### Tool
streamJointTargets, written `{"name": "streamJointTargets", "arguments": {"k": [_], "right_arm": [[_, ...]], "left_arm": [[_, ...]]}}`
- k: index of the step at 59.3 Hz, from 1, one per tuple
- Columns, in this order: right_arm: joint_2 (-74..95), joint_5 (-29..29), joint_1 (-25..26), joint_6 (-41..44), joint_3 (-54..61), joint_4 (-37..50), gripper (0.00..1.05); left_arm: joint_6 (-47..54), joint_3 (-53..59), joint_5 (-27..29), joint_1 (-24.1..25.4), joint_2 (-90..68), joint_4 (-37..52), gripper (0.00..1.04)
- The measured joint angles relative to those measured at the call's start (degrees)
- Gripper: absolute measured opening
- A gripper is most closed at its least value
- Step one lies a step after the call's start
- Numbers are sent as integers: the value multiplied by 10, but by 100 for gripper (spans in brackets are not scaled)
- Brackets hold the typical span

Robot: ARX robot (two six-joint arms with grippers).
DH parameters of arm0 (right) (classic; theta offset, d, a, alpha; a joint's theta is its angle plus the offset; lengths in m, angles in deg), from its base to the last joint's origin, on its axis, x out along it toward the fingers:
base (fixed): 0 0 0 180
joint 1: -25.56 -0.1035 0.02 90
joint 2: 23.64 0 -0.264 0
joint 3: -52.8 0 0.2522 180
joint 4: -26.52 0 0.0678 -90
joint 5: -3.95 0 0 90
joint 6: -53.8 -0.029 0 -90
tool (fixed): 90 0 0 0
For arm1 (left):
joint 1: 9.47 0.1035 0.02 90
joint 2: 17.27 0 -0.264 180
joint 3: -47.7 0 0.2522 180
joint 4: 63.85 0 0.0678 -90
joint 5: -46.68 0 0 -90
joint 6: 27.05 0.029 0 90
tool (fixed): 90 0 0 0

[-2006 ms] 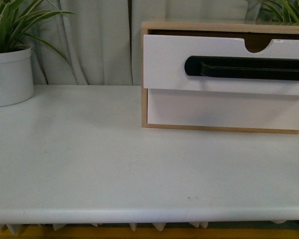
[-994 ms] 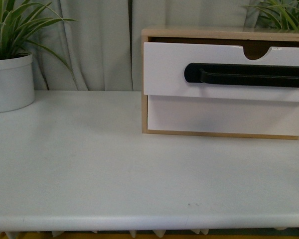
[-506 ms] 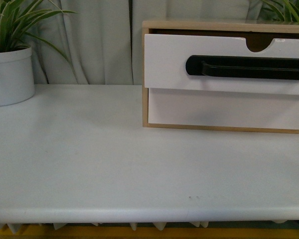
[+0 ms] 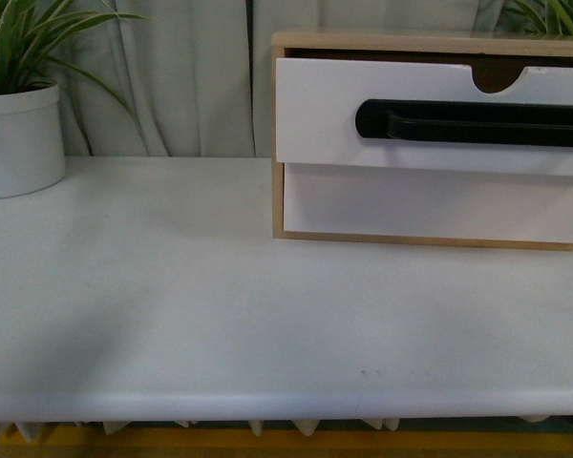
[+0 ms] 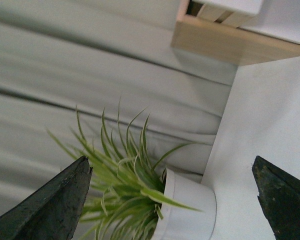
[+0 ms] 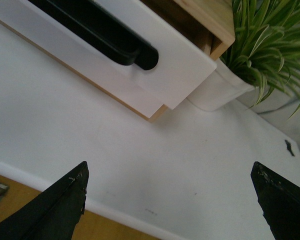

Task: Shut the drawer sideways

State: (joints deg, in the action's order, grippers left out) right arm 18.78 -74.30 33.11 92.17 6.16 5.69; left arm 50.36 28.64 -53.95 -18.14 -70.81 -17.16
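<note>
I see the drawer (image 4: 315, 114) at the far right of the counter (image 4: 172, 305), jutting from its frame (image 4: 277, 191). My left end effector (image 5: 171, 162) and right end effector (image 6: 169, 167) gape apart, empty. A glancing push may slide the whole frame instead.

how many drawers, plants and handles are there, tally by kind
drawers: 2 (handled drawer, plain drawer)
plants: 2 (left plant, right plant)
handle: 1
total: 5
</note>
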Motion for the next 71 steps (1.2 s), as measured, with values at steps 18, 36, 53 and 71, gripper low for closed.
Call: {"name": "streamJointTargets", "arguments": {"k": [18,36,53,71], "right_arm": [[123,49,35,64,-134,-28,95],[224,56,38,101,-226,-51,95],[285,55,42,122,-264,-54,95],[323,55,43,125,-287,-47,95]], "left_arm": [[106,-115,-89,-9,-98,-72,98],[126,-259,-67,-57,-191,-140,98],[125,-339,-20,-148,-245,-168,98],[126,-418,2,-196,-329,-165,98]]}}
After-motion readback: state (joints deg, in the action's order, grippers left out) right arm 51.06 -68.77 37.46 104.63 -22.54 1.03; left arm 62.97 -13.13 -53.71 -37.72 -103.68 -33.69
